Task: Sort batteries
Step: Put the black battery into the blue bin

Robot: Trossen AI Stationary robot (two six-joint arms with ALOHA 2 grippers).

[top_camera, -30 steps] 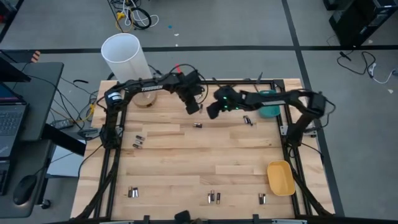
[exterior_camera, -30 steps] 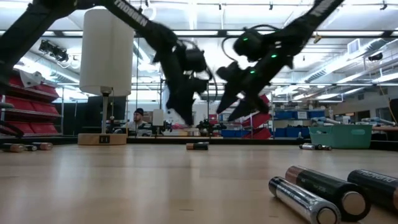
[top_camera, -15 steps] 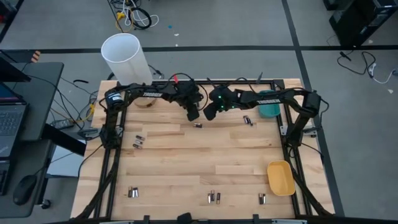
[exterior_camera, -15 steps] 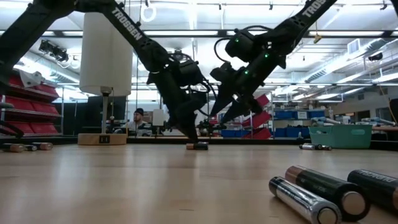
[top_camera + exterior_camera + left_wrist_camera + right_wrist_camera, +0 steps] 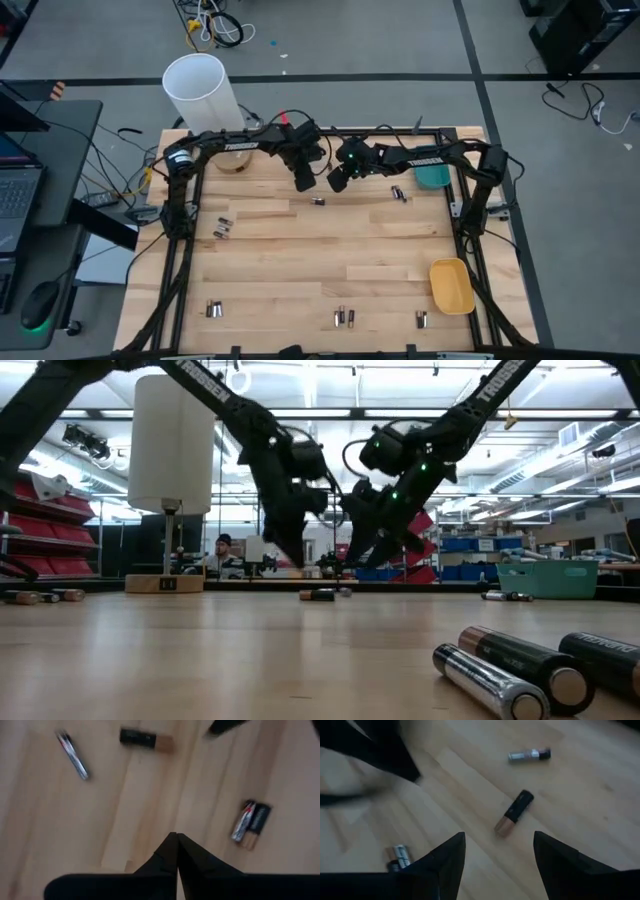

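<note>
Dark battery (image 5: 318, 201) with copper end lies flat on the tabletop (image 5: 300, 260), long axis running 9-to-3 o'clock in the high view. Left gripper (image 5: 303, 184), jaws closed and empty, hovers at its 11 o'clock; right gripper (image 5: 336, 183), jaws open, at 1 o'clock.

Light wooden plank table (image 5: 300, 260), black frame around edges. On it: yellow tray (image 5: 452, 286) near right front corner, teal tray (image 5: 433, 177) at far right. Batteries scattered: one dark with copper end (image 5: 318, 201) mid-far, pair (image 5: 399, 193) near teal tray, three (image 5: 222, 229) left side, pairs along front edge (image 5: 213, 310) (image 5: 344, 318) (image 5: 422, 319). White cylinder's wooden base (image 5: 236, 163) at far left corner.
</note>
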